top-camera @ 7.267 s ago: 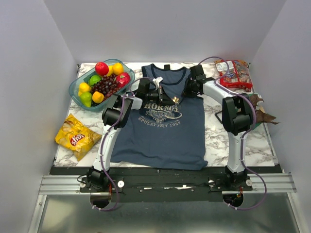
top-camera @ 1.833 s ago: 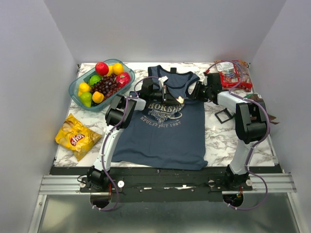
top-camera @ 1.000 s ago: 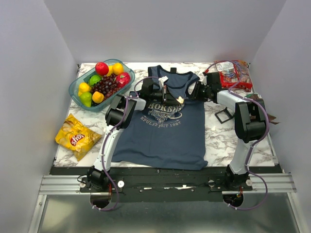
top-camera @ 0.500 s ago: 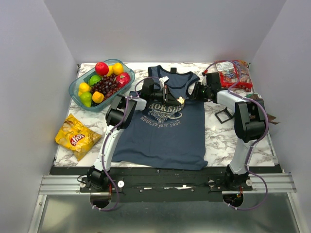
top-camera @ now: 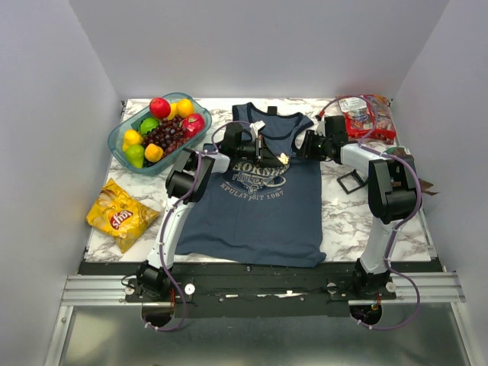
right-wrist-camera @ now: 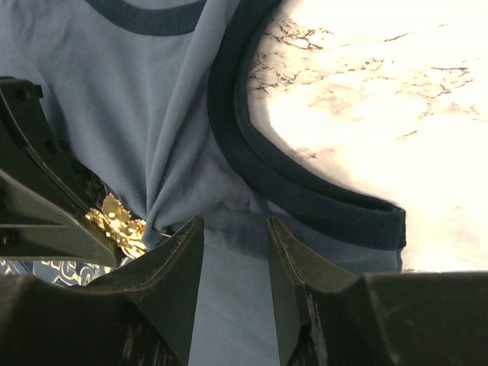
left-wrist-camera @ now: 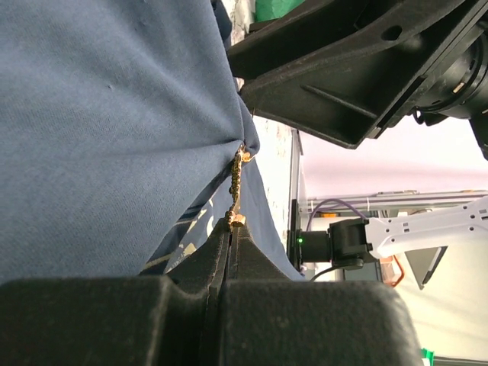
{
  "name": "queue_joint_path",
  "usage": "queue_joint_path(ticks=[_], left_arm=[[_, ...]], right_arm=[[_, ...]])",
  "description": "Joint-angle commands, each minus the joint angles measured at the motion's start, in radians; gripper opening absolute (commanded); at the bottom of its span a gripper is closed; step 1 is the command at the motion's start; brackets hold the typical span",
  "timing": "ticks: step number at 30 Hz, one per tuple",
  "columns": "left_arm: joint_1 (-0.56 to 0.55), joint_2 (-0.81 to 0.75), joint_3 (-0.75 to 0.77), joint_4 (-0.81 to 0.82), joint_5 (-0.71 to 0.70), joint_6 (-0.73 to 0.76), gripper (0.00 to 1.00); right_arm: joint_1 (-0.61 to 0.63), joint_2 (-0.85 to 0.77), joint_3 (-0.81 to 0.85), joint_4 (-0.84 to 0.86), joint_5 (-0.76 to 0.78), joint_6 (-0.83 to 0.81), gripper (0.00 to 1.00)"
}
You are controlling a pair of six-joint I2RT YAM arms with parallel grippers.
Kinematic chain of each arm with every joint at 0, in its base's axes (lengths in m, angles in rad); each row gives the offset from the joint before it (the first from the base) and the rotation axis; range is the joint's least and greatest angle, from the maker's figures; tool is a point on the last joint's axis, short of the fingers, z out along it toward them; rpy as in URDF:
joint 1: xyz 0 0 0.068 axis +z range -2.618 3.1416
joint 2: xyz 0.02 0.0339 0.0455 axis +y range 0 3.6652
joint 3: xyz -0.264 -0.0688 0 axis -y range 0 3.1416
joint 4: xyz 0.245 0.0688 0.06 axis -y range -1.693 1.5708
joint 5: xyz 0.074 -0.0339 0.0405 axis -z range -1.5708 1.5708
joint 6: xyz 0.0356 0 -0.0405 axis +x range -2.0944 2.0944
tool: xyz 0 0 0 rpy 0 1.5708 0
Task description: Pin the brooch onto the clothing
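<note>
At the near edge of the marbled table (top-camera: 343, 221) the hem of the slate-blue tank top (top-camera: 252, 221) lies flat, and a yellow crisp bag (top-camera: 122, 214) sits on the marble well off to its left. A little farther in, to the right of the shirt, a small black-framed square (top-camera: 352, 181) lies on the table beside the right arm. Past the pale oval print (top-camera: 255, 177) both arms meet over the upper chest. The left gripper (left-wrist-camera: 231, 231) is clamped tight, its fingers pressed together on the lower tip of the gold brooch (left-wrist-camera: 237, 183). In the left wrist view the brooch shows edge-on, standing up from those fingertips, and its far end touches the cloth where the fabric puckers to a point. The right gripper (right-wrist-camera: 234, 229) faces it from the right, just beside it. Its jaws stand apart with blue cloth showing in the gap and nothing visibly pinched between them. In the right wrist view the brooch glints just beside one of that gripper's fingers. Creases in the shirt fan out from that spot towards the neckline. Beyond the grippers the navy armhole trim (right-wrist-camera: 305, 191) curves across onto bare marble. At the far left of the table a teal bowl (top-camera: 114, 141) holds mixed fruit, and at the far right lies a red snack packet (top-camera: 366, 116)
</note>
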Motion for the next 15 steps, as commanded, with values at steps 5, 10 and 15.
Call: queue_joint_path(ticks=[5,10,15], left_arm=[[-0.019,-0.014,0.035,-0.055,-0.012,0.061,0.00],[-0.020,-0.015,0.038,-0.084,-0.018,0.081,0.00],[-0.020,-0.015,0.036,-0.090,-0.021,0.085,0.00]], right_arm=[[0.014,-0.032,-0.027,0.057,-0.117,-0.005,0.47],[0.015,-0.032,-0.030,0.058,-0.143,0.003,0.47],[0.017,-0.027,-0.028,0.087,-0.159,0.004,0.47]])
